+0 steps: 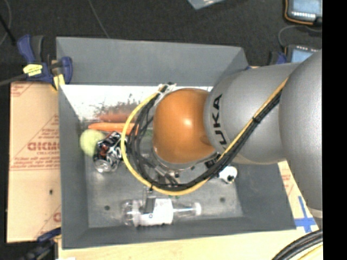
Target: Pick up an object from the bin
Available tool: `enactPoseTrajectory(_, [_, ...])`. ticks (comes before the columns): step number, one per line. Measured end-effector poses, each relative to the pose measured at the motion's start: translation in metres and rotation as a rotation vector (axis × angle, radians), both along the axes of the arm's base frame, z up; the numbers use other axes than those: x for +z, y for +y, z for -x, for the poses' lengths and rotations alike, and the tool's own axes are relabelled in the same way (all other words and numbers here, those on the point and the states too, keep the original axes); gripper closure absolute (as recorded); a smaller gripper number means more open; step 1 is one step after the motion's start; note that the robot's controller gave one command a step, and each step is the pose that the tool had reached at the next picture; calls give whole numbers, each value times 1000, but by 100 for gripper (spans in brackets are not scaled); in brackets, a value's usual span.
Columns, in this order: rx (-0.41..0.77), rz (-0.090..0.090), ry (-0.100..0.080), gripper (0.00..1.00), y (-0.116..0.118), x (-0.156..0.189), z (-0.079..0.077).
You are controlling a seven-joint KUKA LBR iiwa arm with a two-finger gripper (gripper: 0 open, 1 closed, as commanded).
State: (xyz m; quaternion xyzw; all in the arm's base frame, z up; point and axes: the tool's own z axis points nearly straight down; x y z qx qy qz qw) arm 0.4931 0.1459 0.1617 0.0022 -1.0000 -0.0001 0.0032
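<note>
A grey metal bin seen from above. The robot arm reaches in from the right, and its round orange cover hides the middle of the bin floor. Below the cover, the pincer hangs over a clear plastic bottle that lies on its side along the bin's near wall; I cannot tell whether the pincer is wide or narrow. At the left lie a yellow-green ball, a crushed dark can just beside it, and an orange carrot-like stick. A small white object sits right of the cover.
</note>
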Motion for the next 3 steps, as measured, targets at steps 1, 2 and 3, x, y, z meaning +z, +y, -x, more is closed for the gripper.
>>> enactPoseTrajectory(1, [-3,-1,-8,0,-1,4,-2])
enactPoseTrajectory(2, [23,-2,-12,0,-26,-41,9])
enactPoseTrajectory(3, [95,0,3,0,-59,-54,15])
